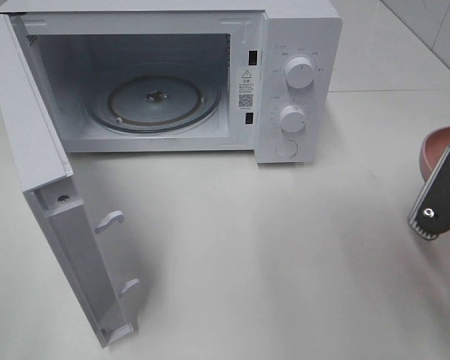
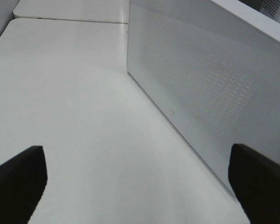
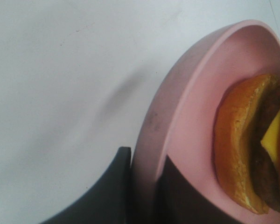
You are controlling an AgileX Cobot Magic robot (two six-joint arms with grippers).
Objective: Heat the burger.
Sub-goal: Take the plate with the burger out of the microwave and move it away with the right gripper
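White table (image 1: pixel 285 262) had the microwave (image 1: pixel 172 75) hanging open, right gripper (image 3: pixel 144 186) was pinching the pink plate (image 3: pixel 177 116) rim, burger (image 3: pixel 252 149) just past its fingers, left gripper (image 2: pixel 137 186) spread wide, empty.

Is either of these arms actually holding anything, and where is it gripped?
The right gripper pinches the pink plate by its rim, the burger lying on it. The left gripper is open and holds nothing.

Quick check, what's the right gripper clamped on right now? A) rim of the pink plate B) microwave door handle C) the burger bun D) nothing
A: in the right wrist view the right gripper has its fingers closed on either side of the pink plate rim, with the burger lying on the plate, untouched by the fingers.
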